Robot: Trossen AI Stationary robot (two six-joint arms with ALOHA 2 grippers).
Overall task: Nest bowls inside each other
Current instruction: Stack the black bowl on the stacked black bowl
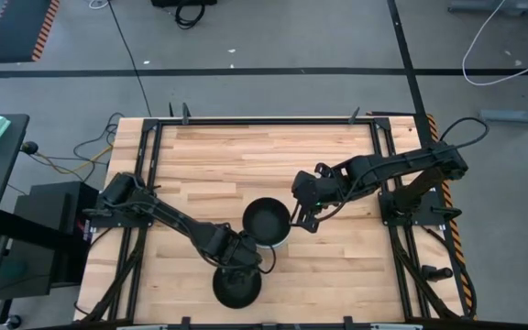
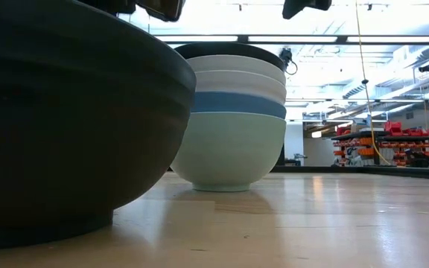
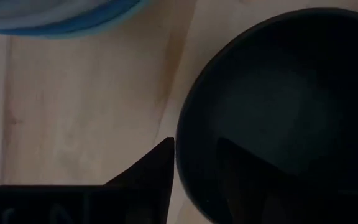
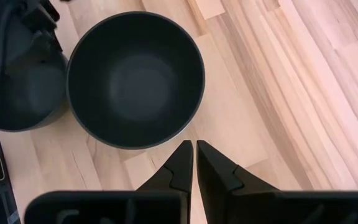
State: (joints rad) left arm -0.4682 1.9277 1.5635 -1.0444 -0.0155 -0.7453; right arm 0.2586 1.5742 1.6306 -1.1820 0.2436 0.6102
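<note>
A stack of bowls (image 1: pixel 266 223) stands mid-table: pale mint green (image 2: pixel 229 152) at the bottom on the wood, then blue (image 2: pixel 237 103), two white (image 2: pixel 238 74), and a black bowl (image 4: pixel 135 78) on top. A second black bowl (image 1: pixel 238 286) sits alone on its base near the table's near edge and fills the left of the low view (image 2: pixel 65 119). My left gripper (image 1: pixel 243 264) is open and straddles this bowl's far rim. My right gripper (image 4: pixel 193 149) is shut and hovers just right of the stack (image 1: pixel 305 216), touching nothing. My left gripper (image 3: pixel 194 149) comes from above at the lone black bowl's rim (image 3: pixel 180 168), on the side facing the stack. One finger (image 3: pixel 157 168) stands outside the wall and one (image 3: pixel 241 168) inside. I cannot tell whether either finger touches the wall. The bowl rests on the table.
The two black bowls stand close together, with only a narrow strip of wood between them (image 3: pixel 92 112). Bare wooden tabletop (image 1: pixel 246 156) stretches toward the far edge and to both sides. The arm bases (image 1: pixel 411 206) and metal frame rails flank the table.
</note>
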